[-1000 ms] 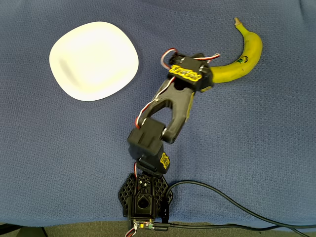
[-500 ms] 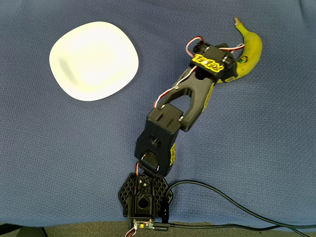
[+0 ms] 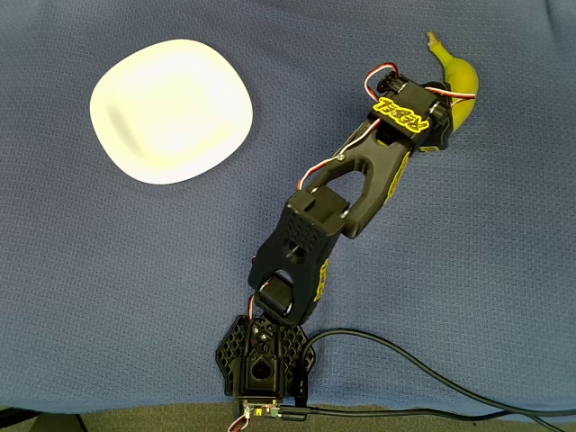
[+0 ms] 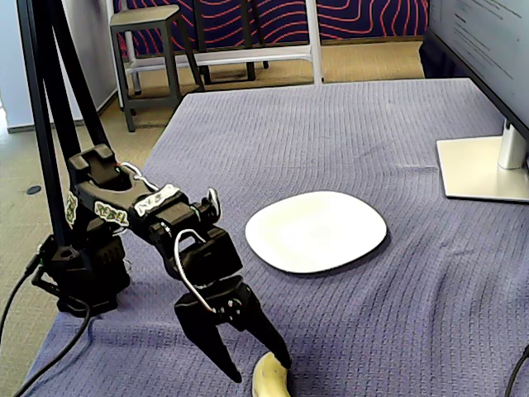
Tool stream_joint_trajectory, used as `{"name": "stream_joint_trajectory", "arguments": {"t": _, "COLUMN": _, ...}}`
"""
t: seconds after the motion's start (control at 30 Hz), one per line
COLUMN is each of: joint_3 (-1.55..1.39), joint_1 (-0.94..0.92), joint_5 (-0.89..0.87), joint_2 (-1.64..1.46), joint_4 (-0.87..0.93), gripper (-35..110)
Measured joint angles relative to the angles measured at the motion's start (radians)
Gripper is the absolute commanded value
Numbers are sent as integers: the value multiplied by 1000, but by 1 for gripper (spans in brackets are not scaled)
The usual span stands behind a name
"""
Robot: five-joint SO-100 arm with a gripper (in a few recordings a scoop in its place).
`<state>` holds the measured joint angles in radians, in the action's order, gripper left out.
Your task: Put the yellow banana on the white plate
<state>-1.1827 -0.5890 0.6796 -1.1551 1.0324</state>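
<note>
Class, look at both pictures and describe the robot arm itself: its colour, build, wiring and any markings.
The arm is black plastic, made of chunky segments, with a perforated lattice base. Yellow lettering marks several segments. Thin red, white and black wires loop between the joints, and black cables leave the base. The gripper ends in two tapered black jaws.

Lighting was bright and even in both views. From overhead, the white plate (image 3: 171,110) was nearly blown out, its rim hard to separate from its centre, with only a faint grey smudge of reflection. The blue cloth on the bench (image 3: 108,297) showed crisp weave and darkened slightly toward the corners. In the fixed view, the plate (image 4: 316,230) carried soft glare, the arm cast a weak, diffuse shadow, and focus stayed sharp throughout.
</note>
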Motion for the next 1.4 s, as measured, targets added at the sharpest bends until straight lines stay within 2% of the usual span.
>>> {"name": "stream_joint_trajectory", "arguments": {"t": 0.33, "joint_3": 8, "joint_1": 2, "joint_5": -69, "joint_2": 69, "joint_4": 8, "gripper": 27}}
{"name": "stream_joint_trajectory", "arguments": {"t": 0.57, "joint_3": 26, "joint_1": 2, "joint_5": -86, "joint_2": 130, "joint_4": 8, "gripper": 27}}
{"name": "stream_joint_trajectory", "arguments": {"t": 0.7, "joint_3": 28, "joint_1": 2, "joint_5": -87, "joint_2": 149, "joint_4": 5, "gripper": 22}}
{"name": "stream_joint_trajectory", "arguments": {"t": 1.2, "joint_3": 28, "joint_1": -15, "joint_5": -153, "joint_2": 170, "joint_4": -129, "gripper": 18}}
{"name": "stream_joint_trajectory", "arguments": {"t": 1.4, "joint_3": 9, "joint_1": -11, "joint_5": -109, "joint_2": 175, "joint_4": -123, "gripper": 21}}
